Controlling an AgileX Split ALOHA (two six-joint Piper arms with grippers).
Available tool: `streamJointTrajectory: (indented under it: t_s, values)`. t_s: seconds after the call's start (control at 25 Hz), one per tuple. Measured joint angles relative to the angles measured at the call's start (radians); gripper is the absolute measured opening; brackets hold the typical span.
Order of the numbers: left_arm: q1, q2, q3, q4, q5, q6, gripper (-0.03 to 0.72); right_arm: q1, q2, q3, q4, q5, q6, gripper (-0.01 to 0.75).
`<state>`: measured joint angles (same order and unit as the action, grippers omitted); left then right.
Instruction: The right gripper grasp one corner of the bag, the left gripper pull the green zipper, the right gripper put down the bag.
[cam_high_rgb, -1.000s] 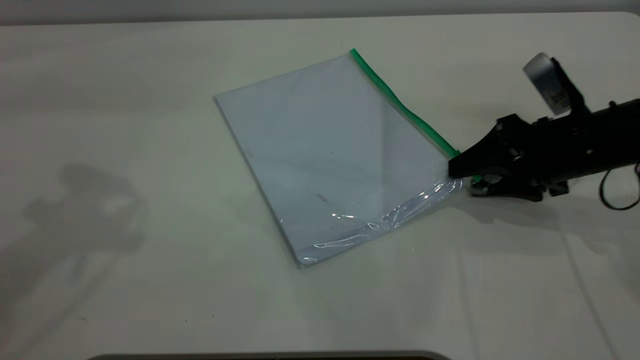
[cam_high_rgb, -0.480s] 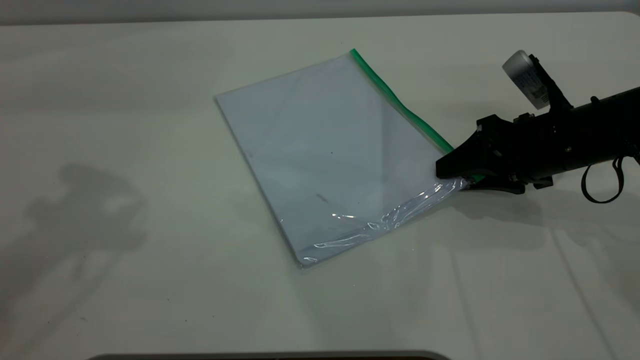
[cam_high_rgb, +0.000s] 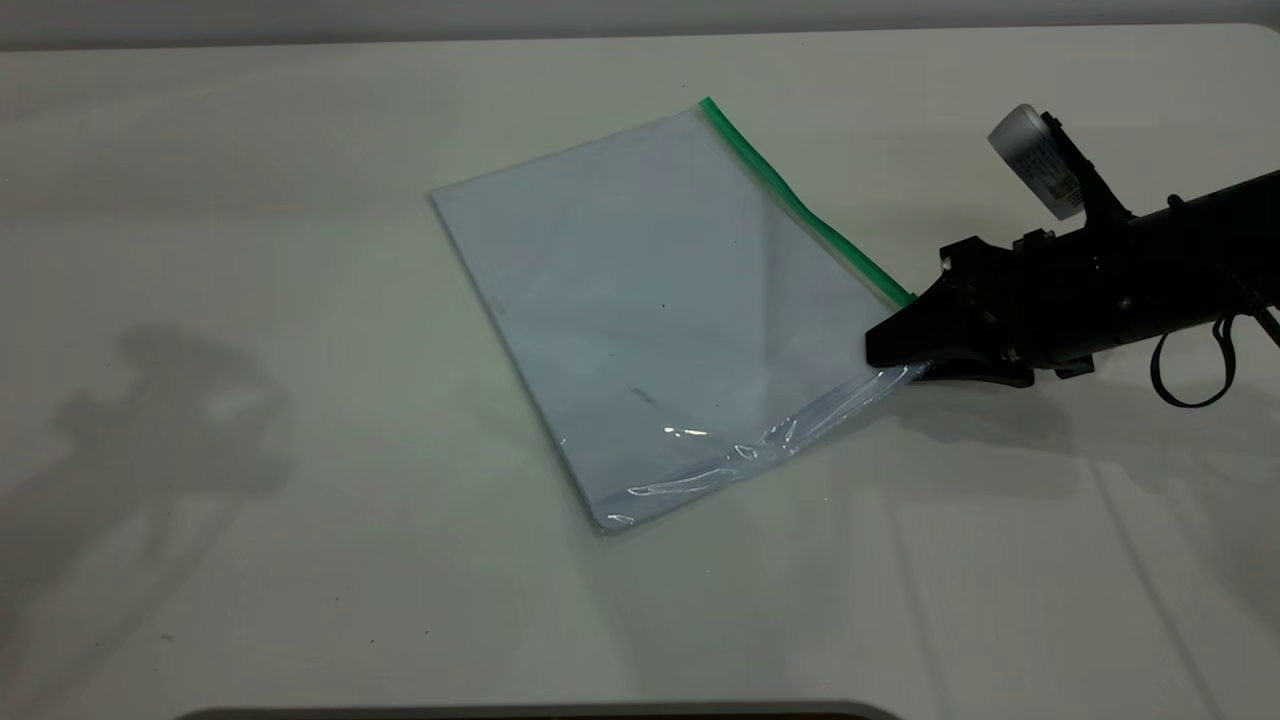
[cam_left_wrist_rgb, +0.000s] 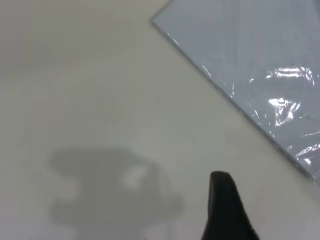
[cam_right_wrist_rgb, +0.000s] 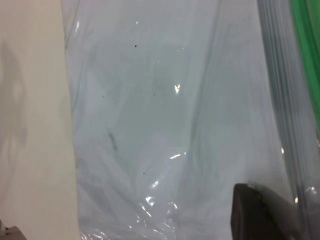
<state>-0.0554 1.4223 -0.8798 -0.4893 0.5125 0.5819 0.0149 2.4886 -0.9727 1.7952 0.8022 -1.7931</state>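
Nearest the camera in the exterior view is the grey rim of something dark, then just bare white table (cam_high_rgb: 300, 600), matte and a bit smudgy, with loads of open room near the lower edge and across the left half of the frame; only a soft grey shadow sits at the left.

Middle of the frame: the flat clear plastic bag (cam_high_rgb: 660, 310), a rectangular pouch lying turned at an angle, with a sheet of white paper inside filling most of it. The near end is crinkly and shiny, throwing little highlights, while the rest looks smooth and flat. Its thin bright green zipper (cam_high_rgb: 800, 205) runs along the long edge on the right side, from the top centre of the frame down toward the right.

At the lower end of that strip, at middle right, the corner of the bag (cam_high_rgb: 900, 372) is wrinkled clear plastic and looks lifted a little off the table. The right gripper (cam_high_rgb: 885, 352), black and tapered to a point with a white-grey cylinder on top, has its upper and lower jaws over and under that corner, still closing onto it.

The left gripper (cam_left_wrist_rgb: 226, 210) only shows in its own wrist view, as one dark rounded fingertip over bare table, well apart from the bag's edge (cam_left_wrist_rgb: 240, 107); I can't tell whether its jaws are apart or together.
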Motion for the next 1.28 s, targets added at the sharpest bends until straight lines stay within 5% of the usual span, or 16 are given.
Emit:
streamJointTrajectory:
  t_s: [0.16,0.36,0.64,0.96,1.28]
  values:
    - [0.000,0.000,0.000,-0.001,-0.002,0.000,0.515,0.004,0.000,0.000,0.000,-0.001,-0.035,0.258]
    - [0.000,0.009,0.000,-0.001,-0.002,0.002,0.515,0.005,0.000,0.000,-0.042,0.028,-0.045,0.039]
    - [-0.019,0.088,-0.023,-0.016,-0.007,0.077,0.515,0.039,-0.039,-0.072,-0.213,0.006,0.037,0.034]
    - [-0.061,0.215,-0.152,-0.025,-0.028,0.099,0.515,0.141,-0.049,-0.340,-0.635,-0.019,0.266,0.034]
    - [-0.149,0.417,-0.293,-0.025,-0.030,0.162,0.515,0.174,-0.048,-0.578,-0.916,0.146,0.404,0.034]
